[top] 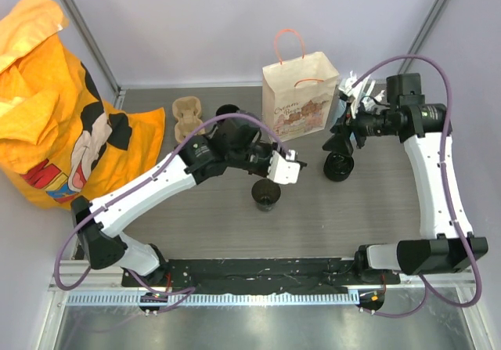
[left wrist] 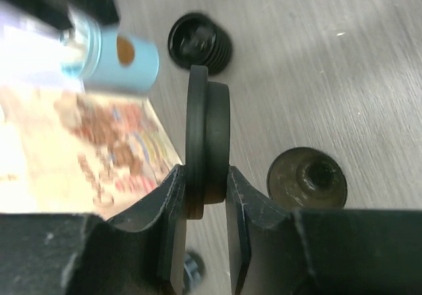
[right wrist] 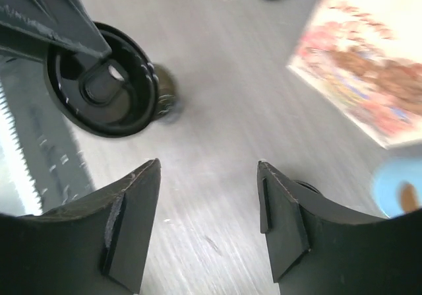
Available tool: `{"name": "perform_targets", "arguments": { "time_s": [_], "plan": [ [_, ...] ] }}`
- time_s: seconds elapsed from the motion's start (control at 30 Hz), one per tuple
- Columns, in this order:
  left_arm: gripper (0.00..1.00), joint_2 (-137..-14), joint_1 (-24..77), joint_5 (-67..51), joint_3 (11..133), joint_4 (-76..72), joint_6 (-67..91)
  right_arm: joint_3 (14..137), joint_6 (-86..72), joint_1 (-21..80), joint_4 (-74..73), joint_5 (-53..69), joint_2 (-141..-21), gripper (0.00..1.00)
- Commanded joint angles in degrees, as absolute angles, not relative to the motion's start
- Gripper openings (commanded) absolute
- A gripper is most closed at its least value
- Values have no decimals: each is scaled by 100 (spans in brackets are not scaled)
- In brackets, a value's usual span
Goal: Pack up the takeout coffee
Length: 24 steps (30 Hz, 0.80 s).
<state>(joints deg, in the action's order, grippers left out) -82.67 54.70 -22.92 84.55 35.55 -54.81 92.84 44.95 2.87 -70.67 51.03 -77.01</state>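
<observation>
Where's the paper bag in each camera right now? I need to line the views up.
Top external: paper bag at top centre, standing, handles up.
Left wrist: blurred, at the left edge, left of the black lid clamped in the left gripper.
Right wrist: upper right corner.
Shared landmark: the light-blue straw cup, close by the bag in all three.

You have a grey wood-grain table under the left fingers, closed in by plain pale walls with a metal post at each far corner. Well to the left of those fingers an orange printed cloth drapes down the side. Nearer you than the fingers lie a black base plate and a white toothed strip. The light is soft and even.
</observation>
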Motion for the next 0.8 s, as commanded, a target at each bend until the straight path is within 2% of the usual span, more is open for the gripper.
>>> {"name": "perform_targets", "arguments": {
  "time_s": [0.0, 0.17, 0.33, 0.6, 0.77],
  "plan": [
    [0, -8481, 5493, -1372, 9236, 4840, -3931, 9027, 3448, 229, -5881, 4518, -6980, 67],
    [0, -8613, 5484, -1108, 9510, 5299, -2614, 8701, 3305, 237, -5467, 4052, -6198, 71],
    [0, -8903, 5406, -1370, 9633, 5344, -1636, 8543, 3524, 255, -5484, 4174, -5626, 74],
    [0, -9544, 4256, -3636, 9817, 4150, 727, 8262, 3639, 465, -5564, 4491, -5502, 78],
    [0, -9966, 3894, -3876, 9940, 3614, 1756, 7919, 3498, 1185, -5266, 4149, -5660, 78]
  ]
}}
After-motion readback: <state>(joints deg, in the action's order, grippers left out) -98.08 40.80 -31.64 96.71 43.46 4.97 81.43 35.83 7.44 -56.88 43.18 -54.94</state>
